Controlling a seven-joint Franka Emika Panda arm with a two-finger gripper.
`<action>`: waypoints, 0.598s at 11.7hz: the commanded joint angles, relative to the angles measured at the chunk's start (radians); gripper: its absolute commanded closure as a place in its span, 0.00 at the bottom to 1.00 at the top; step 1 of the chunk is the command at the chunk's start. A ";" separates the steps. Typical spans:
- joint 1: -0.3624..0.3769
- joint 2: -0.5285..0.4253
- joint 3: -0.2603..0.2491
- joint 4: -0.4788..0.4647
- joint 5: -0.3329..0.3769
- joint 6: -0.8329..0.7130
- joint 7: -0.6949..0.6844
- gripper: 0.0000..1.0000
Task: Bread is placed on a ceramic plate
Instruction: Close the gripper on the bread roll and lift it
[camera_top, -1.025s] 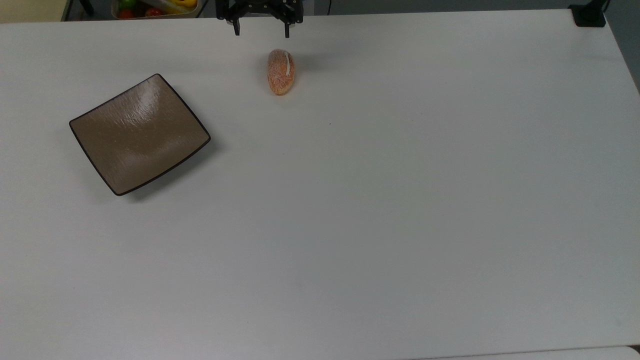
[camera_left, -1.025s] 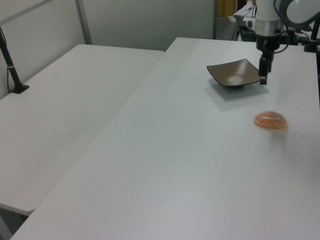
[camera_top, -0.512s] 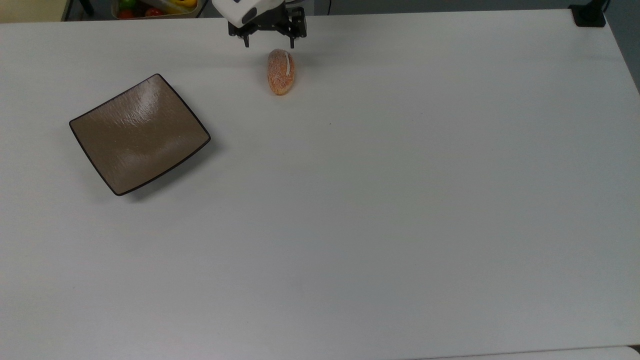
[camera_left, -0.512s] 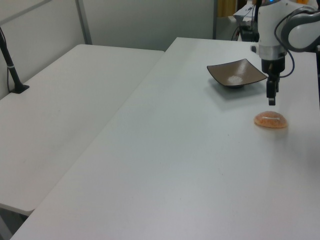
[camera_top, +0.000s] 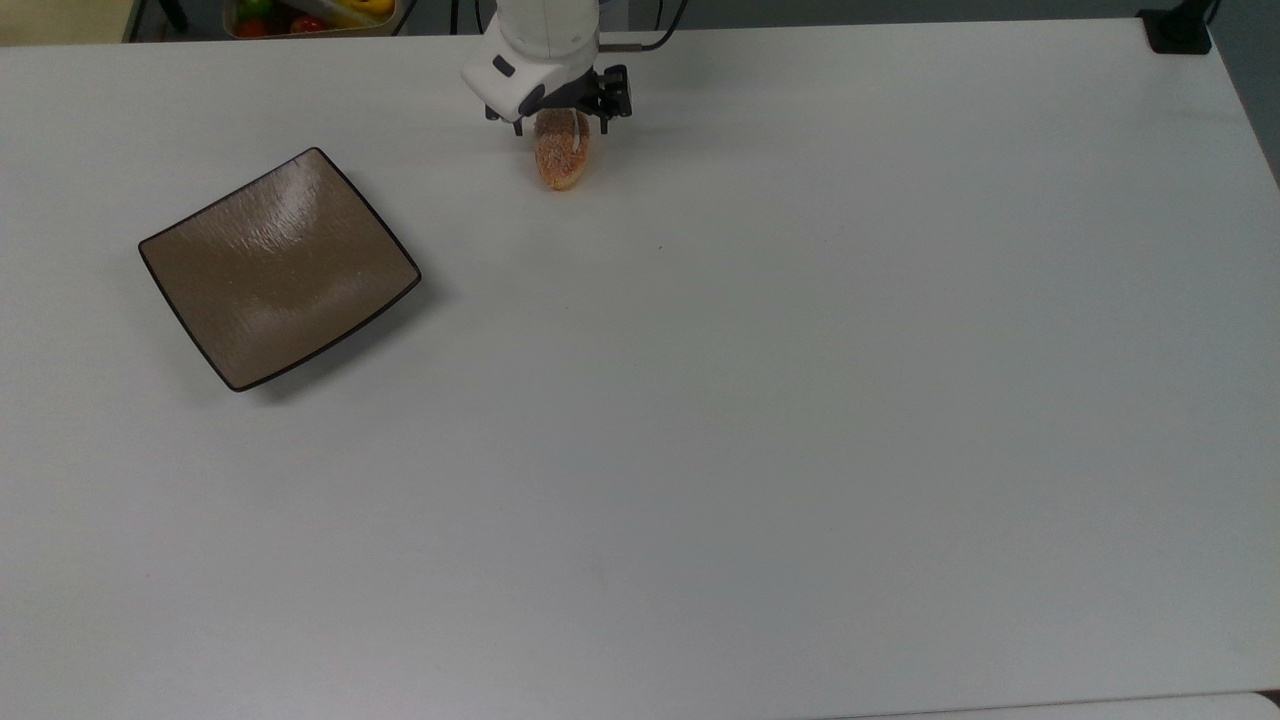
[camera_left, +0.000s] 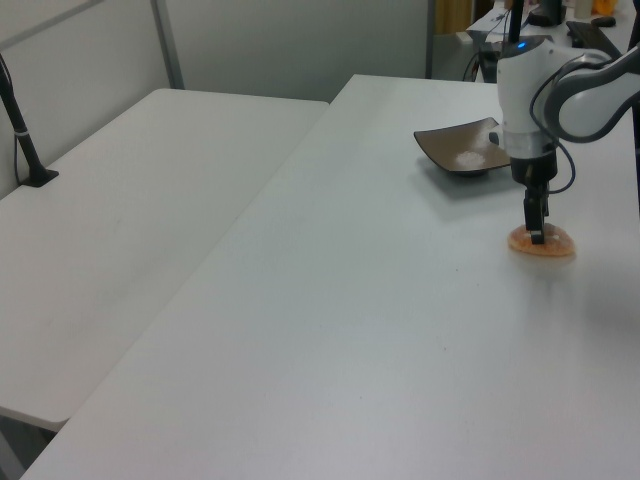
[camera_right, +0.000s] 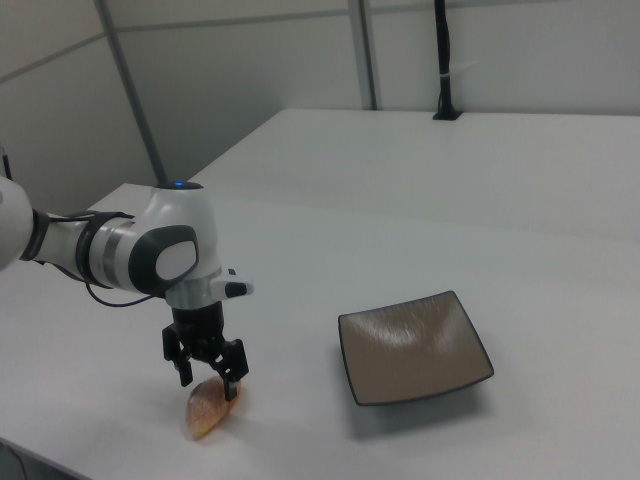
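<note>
The bread (camera_top: 562, 152) lies flat on the white table (camera_top: 760, 400), well apart from the ceramic plate (camera_top: 278, 268), off its upper right corner in the top view. Over the roll's far end hangs the gripper (camera_top: 558, 118), its jaws spread wide with one finger on either side of the bread, holding nothing. The plate sits bare on the table, turned at an angle.
</note>
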 joint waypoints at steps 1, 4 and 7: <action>0.014 0.020 -0.007 -0.008 -0.011 0.024 -0.005 0.33; 0.013 0.017 -0.007 -0.005 -0.014 0.021 -0.005 0.68; 0.002 -0.008 -0.007 0.008 -0.014 0.009 -0.004 0.68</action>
